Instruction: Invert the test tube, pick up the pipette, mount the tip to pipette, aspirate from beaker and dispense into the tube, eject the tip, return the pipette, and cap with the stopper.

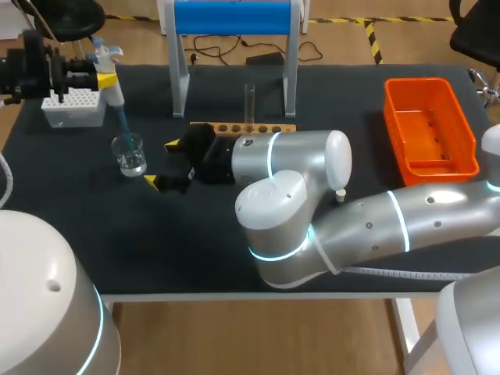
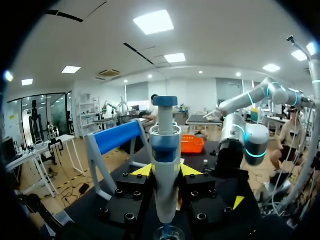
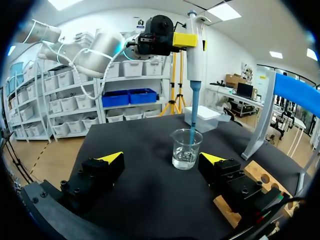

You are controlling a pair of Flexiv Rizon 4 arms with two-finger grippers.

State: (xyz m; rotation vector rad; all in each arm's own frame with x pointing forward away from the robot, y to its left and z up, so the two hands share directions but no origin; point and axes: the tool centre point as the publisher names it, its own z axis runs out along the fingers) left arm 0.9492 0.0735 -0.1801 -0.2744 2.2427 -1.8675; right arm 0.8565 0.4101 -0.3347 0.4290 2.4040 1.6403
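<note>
My left gripper (image 1: 100, 80) is shut on a white pipette (image 1: 112, 87) and holds it upright over the glass beaker (image 1: 129, 153). The pipette's blue tip (image 1: 123, 123) dips into the beaker. In the left wrist view the pipette (image 2: 165, 160) stands between the yellow fingers, with the beaker (image 2: 168, 233) below. My right gripper (image 1: 164, 163) hovers over the table, open, just right of the beaker. In its own view the beaker (image 3: 186, 150) stands slightly ahead of the open right gripper (image 3: 161, 158), with the blue tip (image 3: 192, 127) in it. The test tube (image 1: 250, 101) stands upright in the wooden rack (image 1: 242, 127).
A white tip box (image 1: 74, 106) sits at the far left, behind the beaker. The blue-topped stand (image 1: 234, 17) rises behind the rack. An orange bin (image 1: 430, 129) lies at the right. A small white stopper (image 1: 341, 195) sits by my right arm's elbow.
</note>
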